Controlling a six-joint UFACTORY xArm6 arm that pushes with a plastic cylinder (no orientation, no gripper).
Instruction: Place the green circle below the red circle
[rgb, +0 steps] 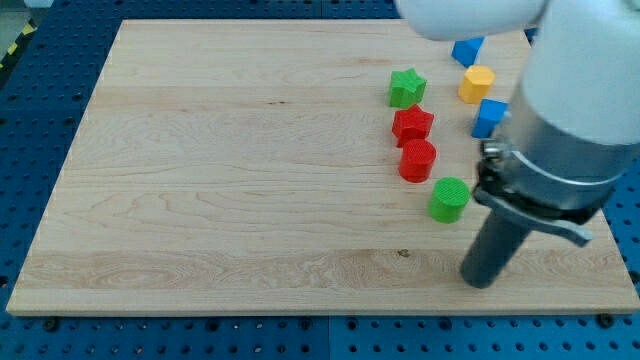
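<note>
No brand, label or writing could be read anywhere. The wooden board, pale and grained, lay on a blue perforated table. The green circle, a ridged plastic cylinder, sat just below and right of the red circle, close but apart. Above those stood a red star and green star. The arm carried no jaws, only a dark rod; my tip rested below and right of the green circle, gripping nothing.
</note>
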